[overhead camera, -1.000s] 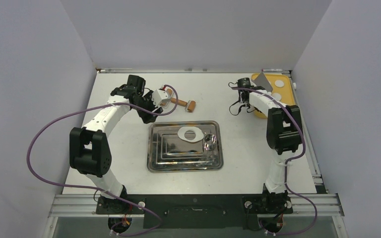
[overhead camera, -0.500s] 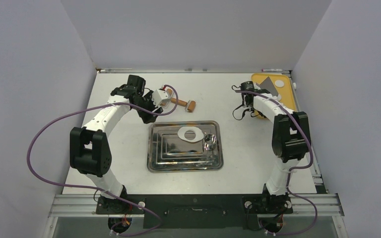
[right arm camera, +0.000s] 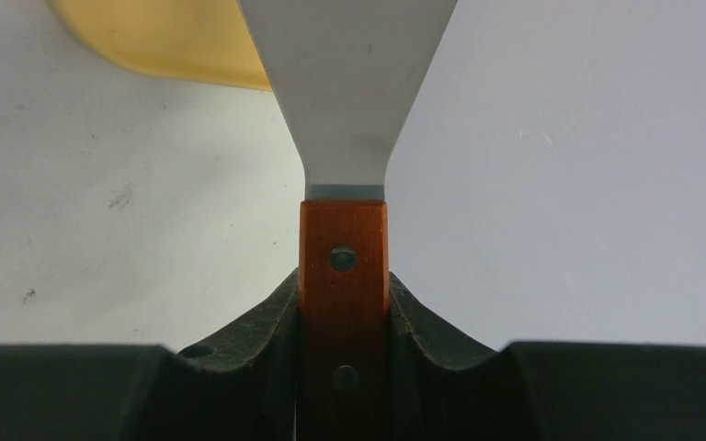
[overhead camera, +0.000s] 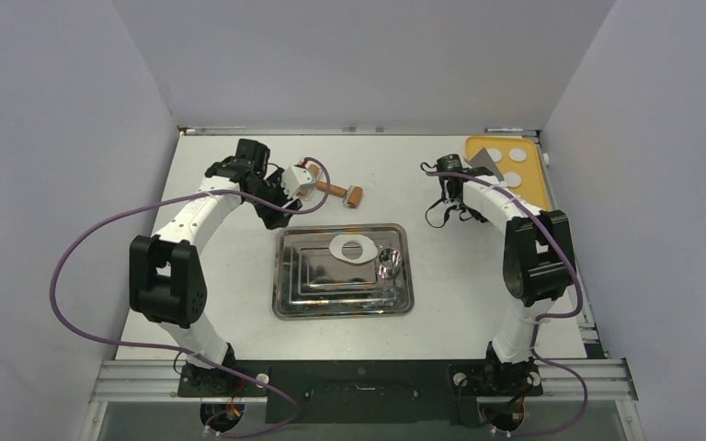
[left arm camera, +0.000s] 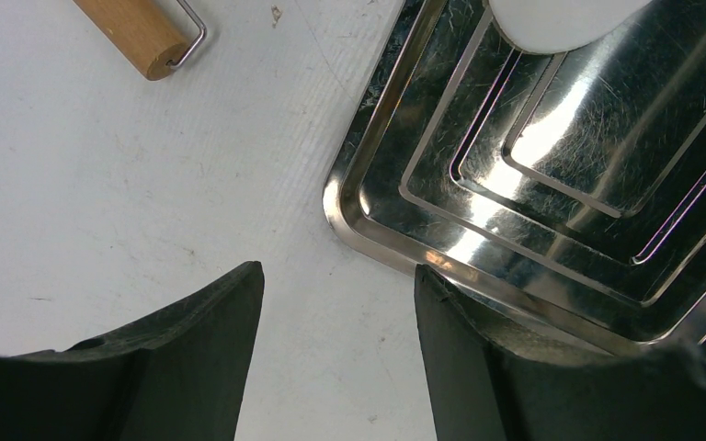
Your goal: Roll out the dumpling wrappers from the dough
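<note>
Your right gripper (right arm camera: 343,308) is clenched on the wooden handle of a spatula (right arm camera: 345,101), with the blade over the far left part of the yellow board (overhead camera: 535,184). The wrappers (overhead camera: 518,155) lie on that board at the far right of the table (overhead camera: 460,276): small white discs, three clear, one of them by the blade.

Your left gripper (left arm camera: 338,276) is released and holds nothing. It hangs over bare table between the rolling pin (overhead camera: 334,189) and the corner of the tray (overhead camera: 278,276). In the tray are the dough sheet (overhead camera: 338,246), with one hole cut in it, and a metal ring (overhead camera: 388,265) beside it.

The step looks like the transfer stage, spatula work at the board rather than rolling. For the next move, keep the blade low and flat and don't nudge the discs. The discs look already rolled flat and cut out.

**Hard to see:**
- The blade tip is cut off at the top of the right wrist view, so you can't tell if anything rides on it.
- You can't tell if the blade touches the board.
- The wrapper count is unsure, since the blade may cover one.
- The left wrist view shows only an edge of the dough sheet and one end of the rolling pin.
</note>
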